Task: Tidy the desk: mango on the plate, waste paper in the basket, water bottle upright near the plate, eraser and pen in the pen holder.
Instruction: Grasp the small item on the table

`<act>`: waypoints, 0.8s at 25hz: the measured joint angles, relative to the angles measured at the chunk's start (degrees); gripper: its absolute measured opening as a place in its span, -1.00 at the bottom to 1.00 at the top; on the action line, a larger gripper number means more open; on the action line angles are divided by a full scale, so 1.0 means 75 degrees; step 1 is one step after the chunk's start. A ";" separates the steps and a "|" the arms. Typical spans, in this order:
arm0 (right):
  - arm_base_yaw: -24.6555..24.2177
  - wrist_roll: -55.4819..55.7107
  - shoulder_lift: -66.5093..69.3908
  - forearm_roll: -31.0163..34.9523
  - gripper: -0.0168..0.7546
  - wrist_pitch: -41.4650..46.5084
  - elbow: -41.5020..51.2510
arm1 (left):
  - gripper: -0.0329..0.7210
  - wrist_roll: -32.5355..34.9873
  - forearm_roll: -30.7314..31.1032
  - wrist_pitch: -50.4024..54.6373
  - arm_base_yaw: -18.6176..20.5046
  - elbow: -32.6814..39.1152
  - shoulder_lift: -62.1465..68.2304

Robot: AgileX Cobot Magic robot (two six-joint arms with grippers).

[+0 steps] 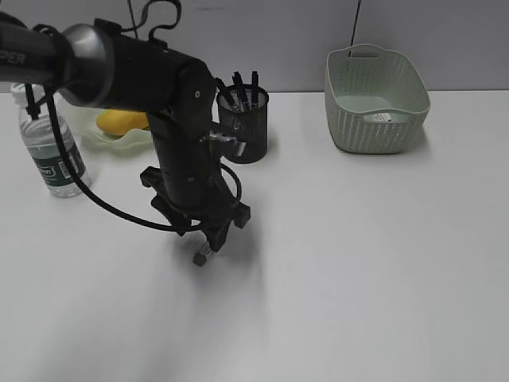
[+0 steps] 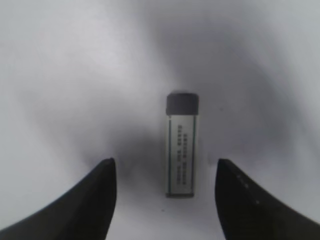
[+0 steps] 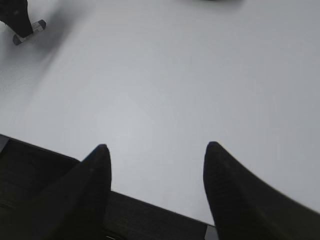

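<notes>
The eraser (image 2: 182, 145), a white-sleeved block with a dark end, lies flat on the desk (image 1: 358, 263). My left gripper (image 2: 165, 167) hangs open just above it, one finger on each side, not touching. In the exterior view the eraser (image 1: 200, 258) shows under the left gripper (image 1: 213, 239). The mango (image 1: 121, 121) rests on the plate (image 1: 135, 140). Beside the plate the water bottle (image 1: 52, 151) stands upright. Dark pens (image 1: 237, 82) stick out of the pen holder (image 1: 242, 123). A waste paper scrap (image 1: 382, 118) lies in the basket (image 1: 374, 127). My right gripper (image 3: 157, 147) is open and empty.
The right gripper hovers over the desk's near edge (image 3: 150, 205), out of the exterior view. The left arm (image 1: 183, 119) stands in front of the plate and the pen holder. A grey wall (image 1: 278, 32) closes off the back of the desk.
</notes>
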 joint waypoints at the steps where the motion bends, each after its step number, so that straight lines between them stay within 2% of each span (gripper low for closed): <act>1: 0.0000 0.0007 0.0000 -0.0008 0.26 -0.0007 0.0000 | 0.35 -0.0018 0.0000 -0.0011 0.0000 0.0000 0.0043; 15: 0.0000 0.0007 0.0000 -0.0015 0.26 -0.0016 0.0000 | 0.18 -0.0174 0.0049 -0.0355 0.0000 -0.0017 0.0353; 17: 0.0000 0.0007 0.0000 -0.0015 0.26 -0.0016 0.0000 | 0.11 -0.0239 0.0059 -0.0355 -0.0008 -0.0042 0.0363; 20: 0.0000 0.0007 0.0000 -0.0022 0.26 -0.0016 0.0000 | -0.10 -0.0287 0.0104 -0.0355 -0.0008 -0.0057 0.0368</act>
